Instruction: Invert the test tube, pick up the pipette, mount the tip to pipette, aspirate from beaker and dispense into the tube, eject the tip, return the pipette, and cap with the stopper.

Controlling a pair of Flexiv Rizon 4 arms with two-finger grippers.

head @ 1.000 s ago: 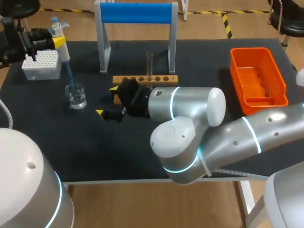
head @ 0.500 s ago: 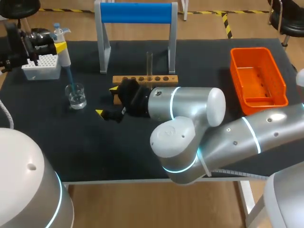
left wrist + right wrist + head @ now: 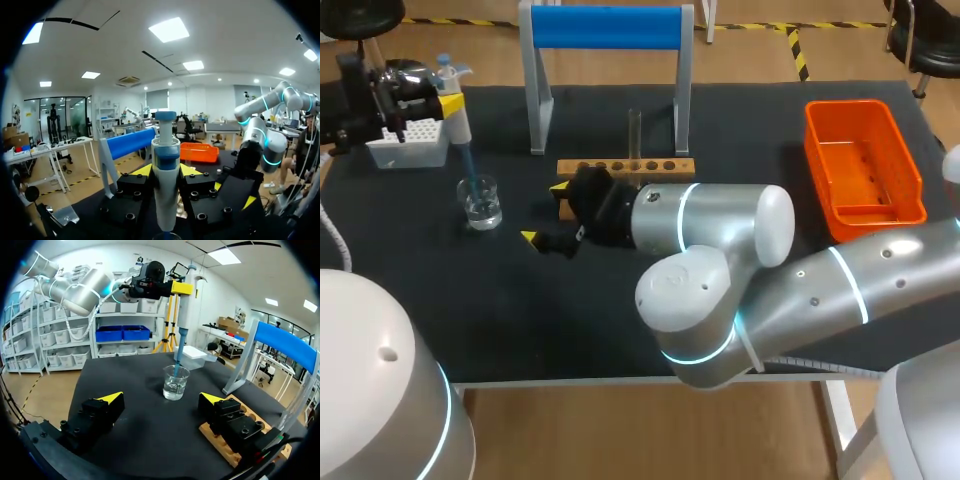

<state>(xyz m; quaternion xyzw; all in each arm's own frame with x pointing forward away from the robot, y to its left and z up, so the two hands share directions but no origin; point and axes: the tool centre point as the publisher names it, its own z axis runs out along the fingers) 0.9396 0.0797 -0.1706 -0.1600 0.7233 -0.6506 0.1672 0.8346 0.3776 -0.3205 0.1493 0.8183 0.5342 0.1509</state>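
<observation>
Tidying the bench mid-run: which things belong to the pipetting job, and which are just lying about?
Job: pipette in the left claw; beaker with its tip dipped in; test tube in the wooden rack; tip box.
Lying about, or role unclear: orange basket; blue-barred stand.

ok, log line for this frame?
step: aspirate | left gripper: shut on pipette, tip in beaker | right gripper: open, beside rack | tube: upright in rack
</observation>
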